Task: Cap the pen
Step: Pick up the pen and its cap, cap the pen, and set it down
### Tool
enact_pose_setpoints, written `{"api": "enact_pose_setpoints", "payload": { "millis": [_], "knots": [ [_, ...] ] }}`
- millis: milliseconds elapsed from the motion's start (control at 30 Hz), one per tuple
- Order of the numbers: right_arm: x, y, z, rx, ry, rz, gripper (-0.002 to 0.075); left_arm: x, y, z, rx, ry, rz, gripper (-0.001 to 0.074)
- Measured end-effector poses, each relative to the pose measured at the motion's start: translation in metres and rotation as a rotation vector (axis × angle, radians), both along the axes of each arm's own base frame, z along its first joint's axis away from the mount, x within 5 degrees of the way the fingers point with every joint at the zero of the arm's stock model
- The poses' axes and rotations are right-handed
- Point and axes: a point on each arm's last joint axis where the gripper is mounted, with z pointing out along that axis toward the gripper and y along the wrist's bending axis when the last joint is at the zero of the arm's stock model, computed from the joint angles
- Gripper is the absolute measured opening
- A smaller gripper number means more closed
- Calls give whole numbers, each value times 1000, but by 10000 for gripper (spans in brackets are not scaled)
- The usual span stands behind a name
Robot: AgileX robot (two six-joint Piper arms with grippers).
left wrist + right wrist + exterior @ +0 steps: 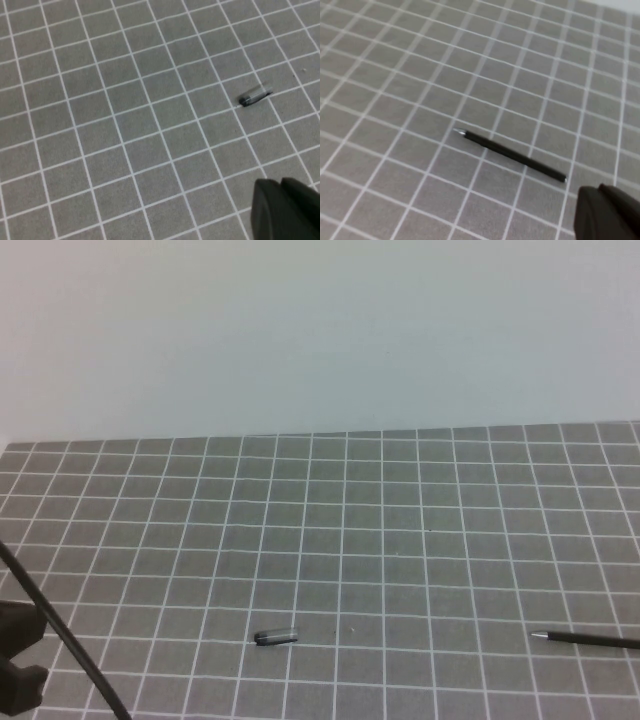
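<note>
Two pieces lie well apart on the gridded counter [400, 540] in the high view: the cap [277, 637] toward the robot's left and the bare black pen [585, 640] at the right edge, its tip pointing toward the cap. That split probably suits one arm per piece. The left hand [20, 658] sits low at the left edge, holding nothing (wide or narrow, I cannot tell).

From the left wrist view, the cap [255, 96] lies alone on the grid, apart from the left hand [285, 210].

From the right wrist view, the pen [512, 155] lies slantwise across the grid lines, near the right hand [607, 215], which grips nothing; how wide it stands I cannot tell. No brand or writing is readable on pen, cap or counter.
</note>
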Motion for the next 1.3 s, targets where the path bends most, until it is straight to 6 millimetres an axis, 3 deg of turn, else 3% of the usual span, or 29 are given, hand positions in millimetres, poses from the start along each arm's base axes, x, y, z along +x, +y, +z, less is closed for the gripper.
{"api": "enact_pose_setpoints", "payload": {
  "millis": [200,400,633,733,967,1300],
  "knots": [
    [6,3,39,-106,155,103,-2,5,-3,-2,-29,22,-1,1],
    [27,5,57,-149,366,181,-3,8,-8,0,-104,27,-15,1],
    [43,8,67,-88,287,155,-3,27,-39,-14,-95,55,-255,4],
    [46,11,70,-80,245,178,-3,36,-55,-27,-43,113,-363,51],
    [40,13,65,-102,309,236,-3,71,-80,-51,39,296,-451,426],
    [40,16,67,-61,299,244,-3,151,-99,-72,249,328,-461,375]
  ]
}}
